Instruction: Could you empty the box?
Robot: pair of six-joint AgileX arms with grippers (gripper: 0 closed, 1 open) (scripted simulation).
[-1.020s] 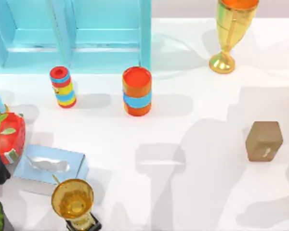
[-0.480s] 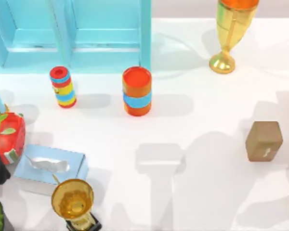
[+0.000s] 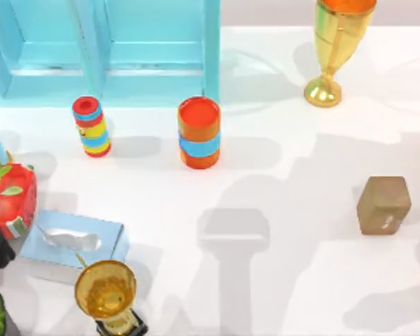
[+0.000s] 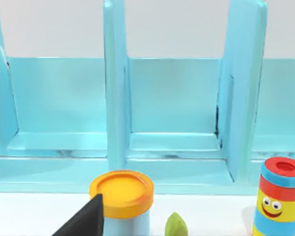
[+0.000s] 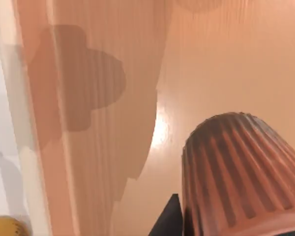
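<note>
Inside the box, per the right wrist view: peach, wood-grained wall and floor, seen close up. One item sits in it, a brown ribbed cup. It is tapered and the ribs run along its long axis. The wider, rimmed end is nearer the camera and the narrower end points away, into the box. Can't tell whether it stands or lies.

Right gripper is a dark tip just beside the cup's side. Contact and grip state: cannot tell.

Left gripper is a dark wedge in front of a yellow-lidded blue tub, facing the blue shelf unit. Grip state: cannot tell.

Markings: the striped tube carries a printed face, two eyes and a smile. It stands upright near the shelf front. The brown cube has a small pale mark, unreadable.

Top view, rest of table:
- orange can with a blue band, upright, below the shelf's right end
- gold goblet, back right
- tissue box, front left
- gold trophy cup, just beside the tissue box
</note>
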